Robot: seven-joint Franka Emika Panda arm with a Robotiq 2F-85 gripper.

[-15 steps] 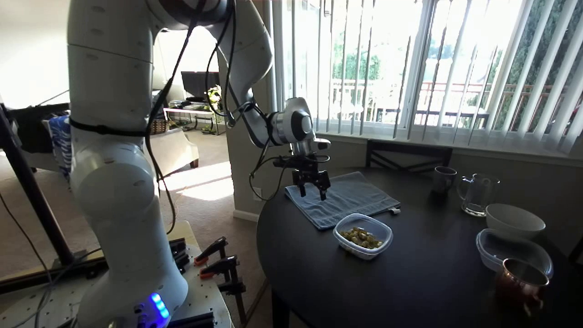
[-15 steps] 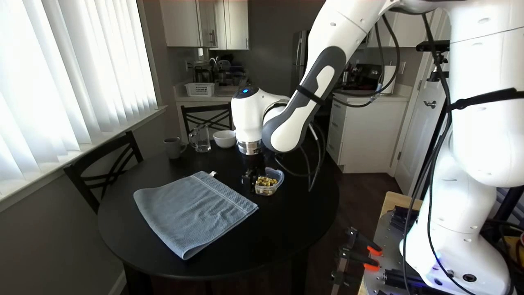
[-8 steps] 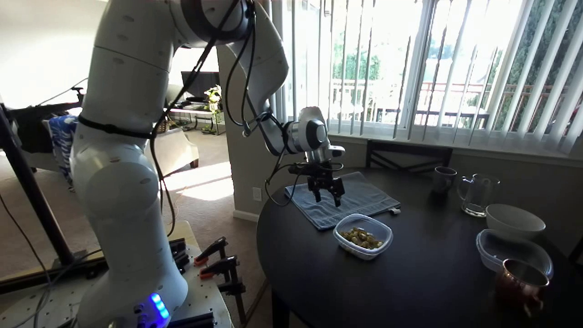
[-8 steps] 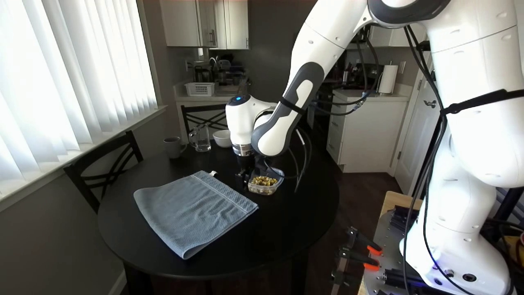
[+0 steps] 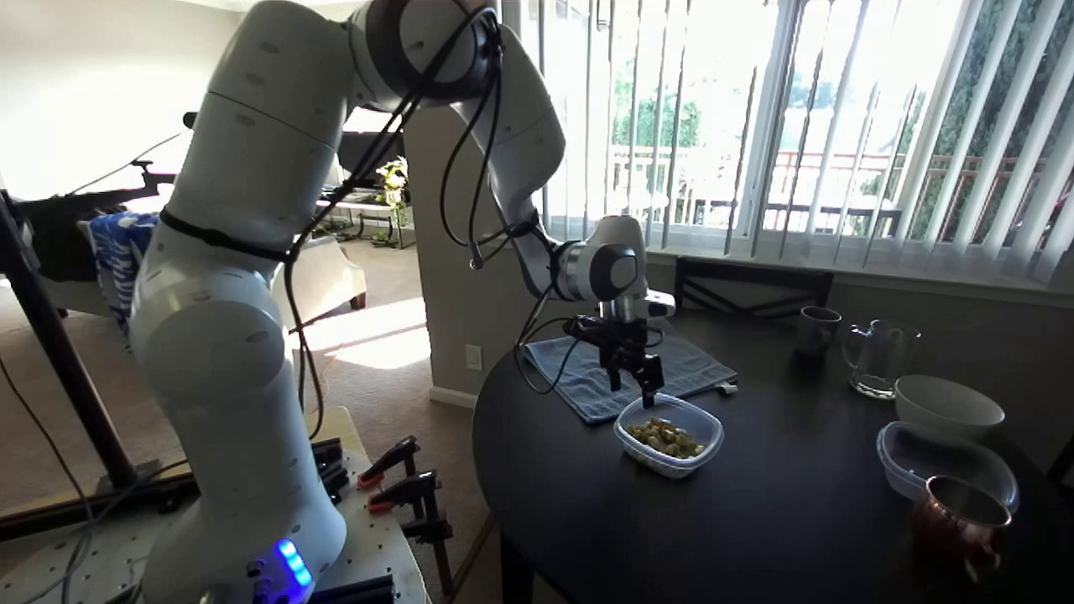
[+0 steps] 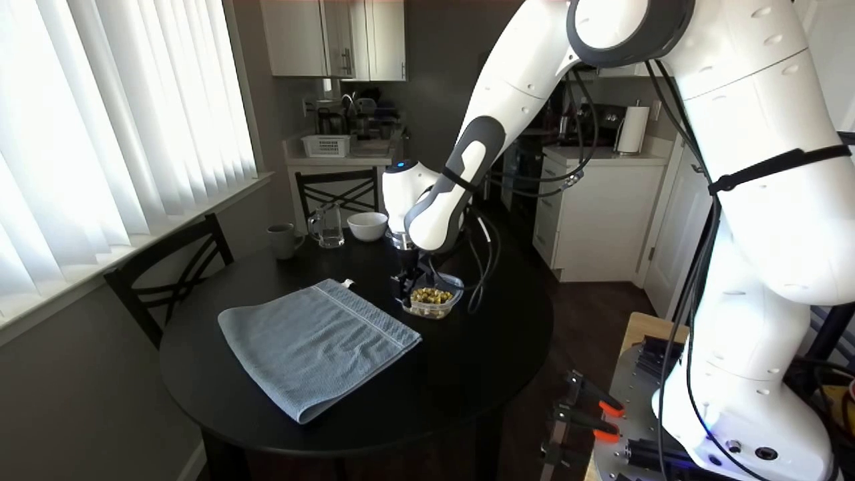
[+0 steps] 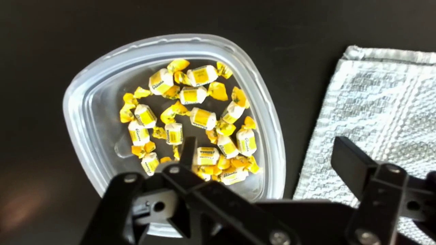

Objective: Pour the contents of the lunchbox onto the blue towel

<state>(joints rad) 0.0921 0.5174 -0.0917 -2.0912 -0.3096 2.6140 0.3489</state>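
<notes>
Lunchbox (image 7: 77, 105): upright on the worktop (image 7: 296, 78), at 9 o'clock of the blue towel (image 7: 368, 102) in my wrist view, near it but apart.
Fingers (image 7: 354, 166): I have them spread wide, gripping nothing; in the wrist view one shows against the lunchbox's inside, its mate against the towel, with the 4 o'clock wall between. Whether either touches plastic I cannot tell.
Handling: I judge the lunchbox light and thin-walled, smooth enough to twist in my grip when tipped, and apt to bow if I squeeze hard.
Hold: I would take the wall facing the towel, at 3 to 4 o'clock, one finger inside and one outside, high up where the rim should stiffen it.
Contents (image 7: 202, 118): wrapped sweets, white and yellow with twisted ends, loosely spread, with bare plastic at 9 o'clock; probably hard, light and quick to slide out together.
White bowl (image 5: 931, 415): at 3 o'clock of the lunchbox in an exterior view, upright; whether it holds anything I cannot tell.
Clear tub (image 5: 896, 476): just at the bowl's 6 o'clock side in that view, with a copper mug (image 5: 956, 528) partly before it; I cannot tell what either holds.
</notes>
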